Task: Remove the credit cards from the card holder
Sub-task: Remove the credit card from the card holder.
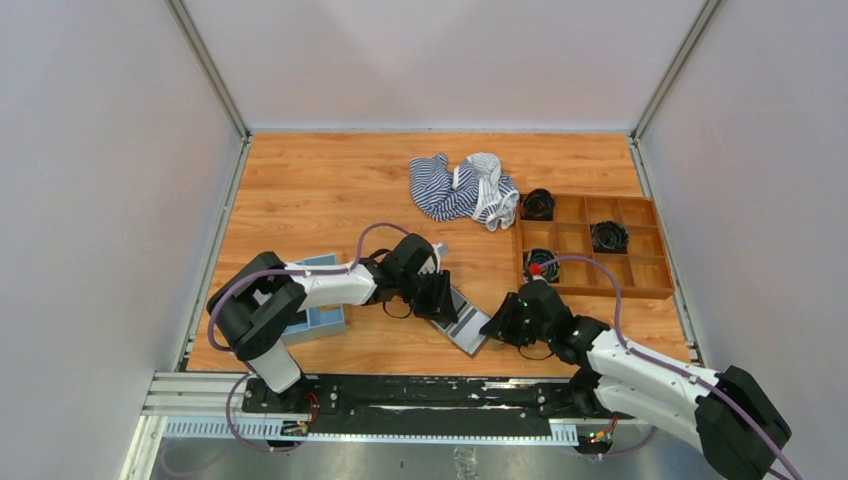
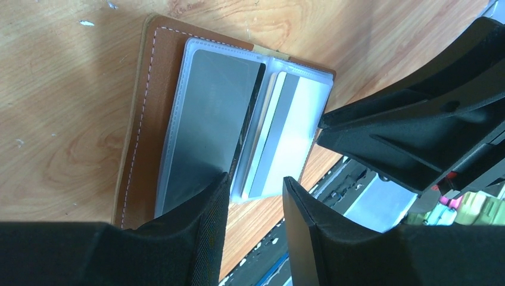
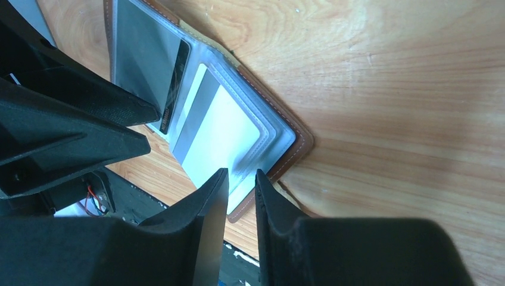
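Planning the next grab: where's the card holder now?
Top view: the card holder lies open near the front edge of the table, around the middle, between the left gripper and the right gripper.

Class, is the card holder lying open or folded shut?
Open: the card holder lies spread flat, its clear pockets facing up with cards inside.

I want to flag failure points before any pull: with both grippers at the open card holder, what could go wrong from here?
The left gripper and right gripper crowd close over the card holder; they may collide.
The credit cards sit inside clear pockets, so a grip might pinch plastic with a card.
The holder lies flat on the smooth table and could slide instead of releasing a card.
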Available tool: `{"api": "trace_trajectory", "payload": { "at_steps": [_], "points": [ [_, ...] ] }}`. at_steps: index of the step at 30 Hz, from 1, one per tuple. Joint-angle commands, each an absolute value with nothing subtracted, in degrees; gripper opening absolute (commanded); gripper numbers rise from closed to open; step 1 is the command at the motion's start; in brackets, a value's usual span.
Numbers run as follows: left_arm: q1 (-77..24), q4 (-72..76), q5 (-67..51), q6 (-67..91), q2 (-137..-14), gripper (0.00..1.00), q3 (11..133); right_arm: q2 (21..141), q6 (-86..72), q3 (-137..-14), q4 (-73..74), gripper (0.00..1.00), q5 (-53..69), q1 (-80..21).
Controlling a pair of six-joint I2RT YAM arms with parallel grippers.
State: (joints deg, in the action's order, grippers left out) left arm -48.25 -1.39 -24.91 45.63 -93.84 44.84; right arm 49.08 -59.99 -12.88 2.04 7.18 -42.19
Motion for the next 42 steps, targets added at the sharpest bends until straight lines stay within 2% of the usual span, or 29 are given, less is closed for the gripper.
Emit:
{"api": "trace_trajectory", "payload": {
  "at_steps": [1, 7, 12, 18, 26, 34, 42],
  "points": [
    [-48.4, -1.1, -26.1, 44.8, -95.4, 0.42, 46.3, 49.0, -58.9, -11.5, 3.3, 0.27, 4.6, -41.5],
    [-48.3, -1.0, -25.8, 44.9, -96.0, 0.41, 46.2, 54.2, -54.5, -13.3, -3.1, 0.21, 4.5, -41.0],
    [-47.9, -1.5, -25.1, 45.2, -94.7, 0.4, 45.8, 64.3, -48.2, -15.5, -10.5, 0.12, 11.7, -35.8],
    [-47.2, -1.3, -24.7, 45.8, -93.6, 0.4, 45.1, 69.8, -39.4, -22.6, -7.8, 0.14, 20.4, -32.0],
    [-45.6, -0.4, -21.9, 47.8, -92.7, 0.37, 43.1, 62.1, -43.5, -21.3, -5.9, 0.25, 21.5, -32.2],
    [-44.7, -0.3, -22.1, 48.3, -92.7, 0.36, 42.5, 67.4, -45.4, -19.3, -13.4, 0.24, 27.4, -32.4],
    [-44.4, 1.3, -22.7, 48.6, -93.8, 0.34, 41.9, 70.5, -45.2, -19.4, -15.6, 0.24, 28.2, -32.5]
  ]
}}
